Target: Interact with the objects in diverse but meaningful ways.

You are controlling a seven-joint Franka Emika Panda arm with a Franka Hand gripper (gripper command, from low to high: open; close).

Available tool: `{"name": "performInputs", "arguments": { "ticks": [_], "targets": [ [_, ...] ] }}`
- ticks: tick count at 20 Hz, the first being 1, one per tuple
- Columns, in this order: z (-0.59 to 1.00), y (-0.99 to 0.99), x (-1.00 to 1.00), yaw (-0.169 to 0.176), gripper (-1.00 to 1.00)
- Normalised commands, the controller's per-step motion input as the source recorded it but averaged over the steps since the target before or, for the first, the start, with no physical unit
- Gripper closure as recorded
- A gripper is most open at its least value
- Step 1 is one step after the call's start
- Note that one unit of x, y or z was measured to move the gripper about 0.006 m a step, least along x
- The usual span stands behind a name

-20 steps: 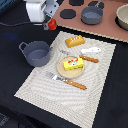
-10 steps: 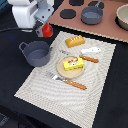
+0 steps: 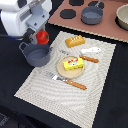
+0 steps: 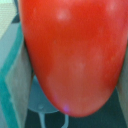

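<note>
My gripper [image 3: 41, 35] is shut on the red tomato [image 3: 42, 36], held just above the grey-blue two-handled pot [image 3: 37, 54] at the exterior view's left. In the wrist view the tomato [image 4: 70, 50] fills the picture between the two fingers [image 4: 20, 75], with the pot's rim [image 4: 45, 102] below. The yellow butter block [image 3: 73, 63] lies on a round wooden plate [image 3: 64, 70]. The golden bread loaf [image 3: 75, 41] rests at the placemat's far side, a small white piece [image 3: 92, 50] beside it.
A striped placemat [image 3: 45, 90] covers the dark table. On it lie a fork [image 3: 67, 81] and a knife [image 3: 86, 58] with orange handles. A pink stove board [image 3: 107, 27] behind holds a grey pan [image 3: 92, 14] and dark burners. A bowl [image 3: 122, 16] sits far right.
The arm carried the tomato toward the exterior view's left and lower, from behind the placemat to just above the pot. Everything on the placemat stayed put.
</note>
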Motion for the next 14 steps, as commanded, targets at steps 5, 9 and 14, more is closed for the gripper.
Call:
{"name": "performInputs", "arguments": {
  "ticks": [5, 9, 14],
  "targets": [
    [0.00, -0.89, 0.57, -0.003, 1.00],
    [0.00, -0.91, 0.57, 0.000, 1.00],
    [-0.18, -0.61, 0.58, -0.013, 1.00]
  ]
}}
